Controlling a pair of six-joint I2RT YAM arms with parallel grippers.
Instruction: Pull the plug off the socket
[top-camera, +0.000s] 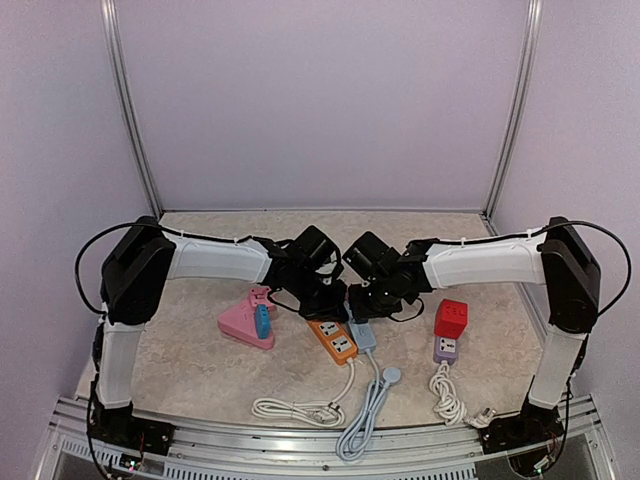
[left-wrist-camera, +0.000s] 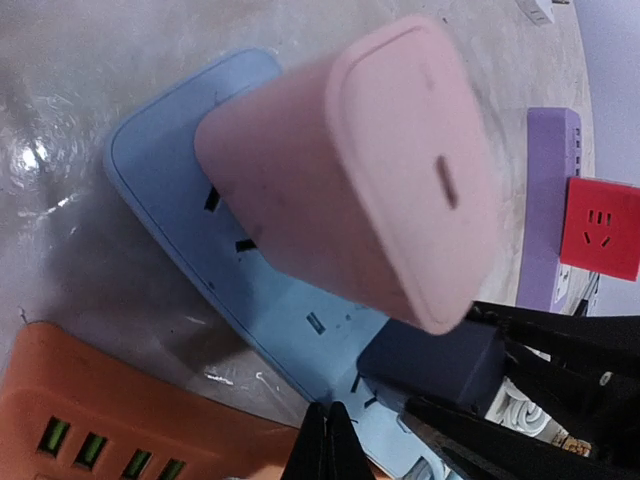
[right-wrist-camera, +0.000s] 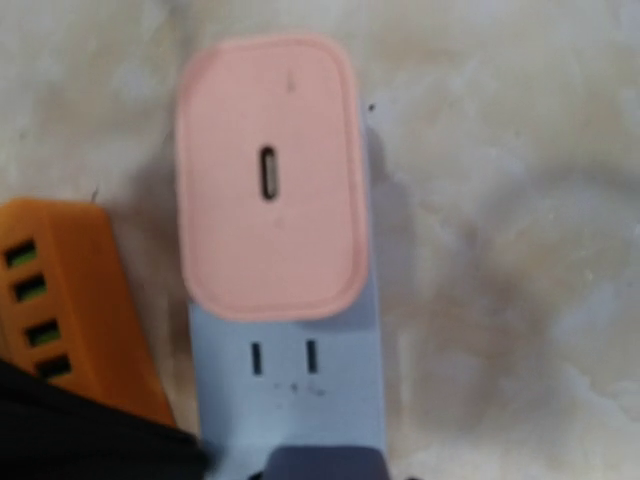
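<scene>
Ahead of the closed left gripper (left-wrist-camera: 325, 432), the pink plug (left-wrist-camera: 350, 170), likely light and rigid, is best pinched across its sides.

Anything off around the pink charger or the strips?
Nothing stands out. Pink charger looks seated on the light blue strip, in line with it; orange strip lies flat beside. No damage or spill visible.

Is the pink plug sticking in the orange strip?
No, the pink plug sits on the light blue strip; the orange strip lies beside it.
</scene>
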